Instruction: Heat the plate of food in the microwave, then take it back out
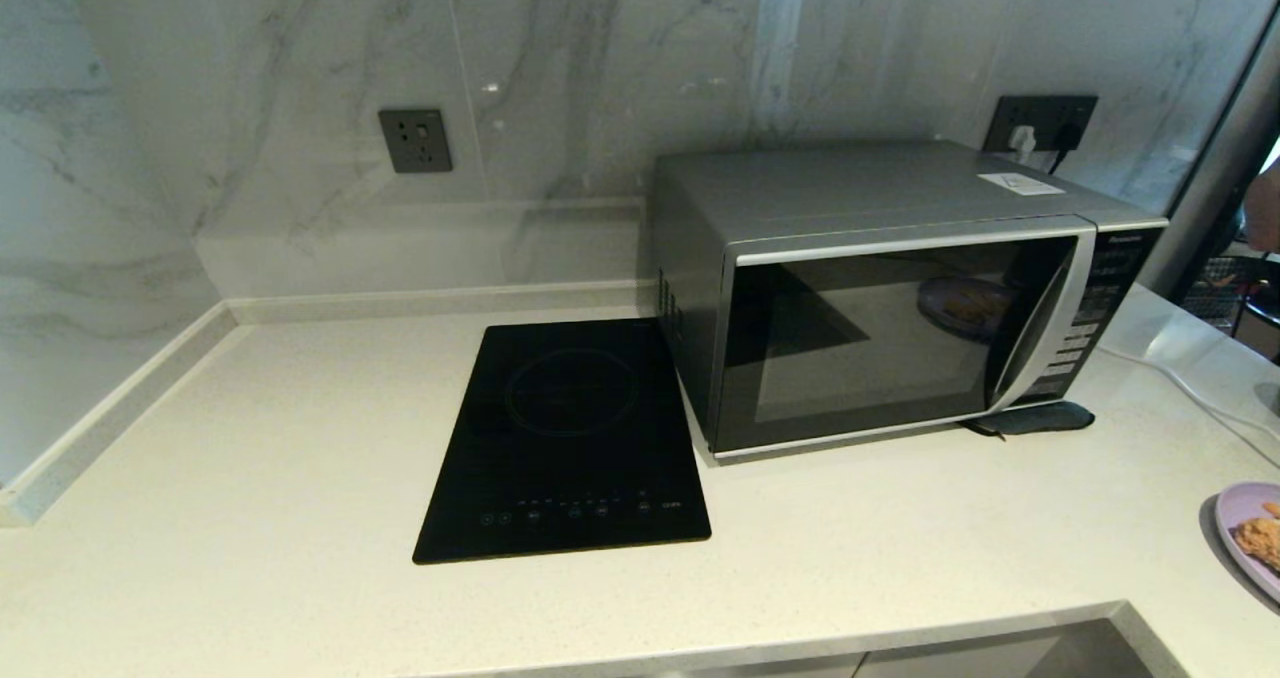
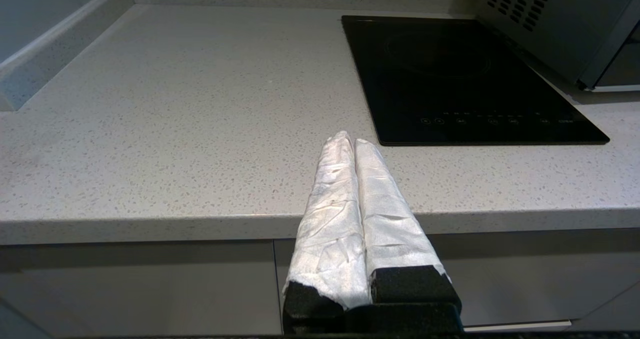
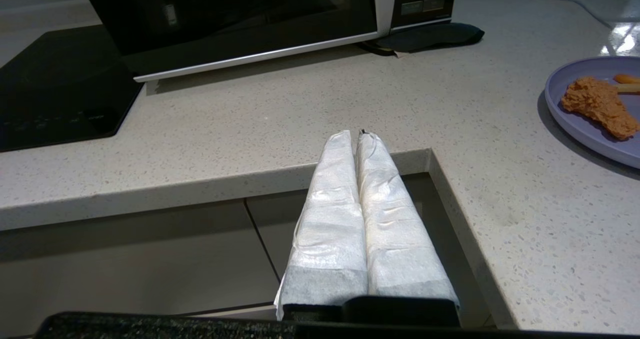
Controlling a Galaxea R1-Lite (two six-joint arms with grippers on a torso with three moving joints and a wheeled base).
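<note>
The silver-grey microwave (image 1: 900,298) stands at the back right of the counter with its dark glass door closed; its lower front shows in the right wrist view as microwave (image 3: 240,24). The lilac plate of food (image 1: 1255,538) rests on the counter at the far right edge, its fried piece on top, and appears again as the plate of food (image 3: 597,106). My left gripper (image 2: 354,140) hovers shut by the counter's front edge, left of the hob. My right gripper (image 3: 356,135) is shut, empty, over the counter's inner corner, left of the plate. Neither arm shows in the head view.
A flat black induction hob (image 1: 565,438) lies left of the microwave. A dark pad (image 1: 1035,418) sits under the microwave's front right corner. A white cable (image 1: 1190,393) runs across the counter at the right. The counter has a notch (image 1: 1120,618) in its front edge.
</note>
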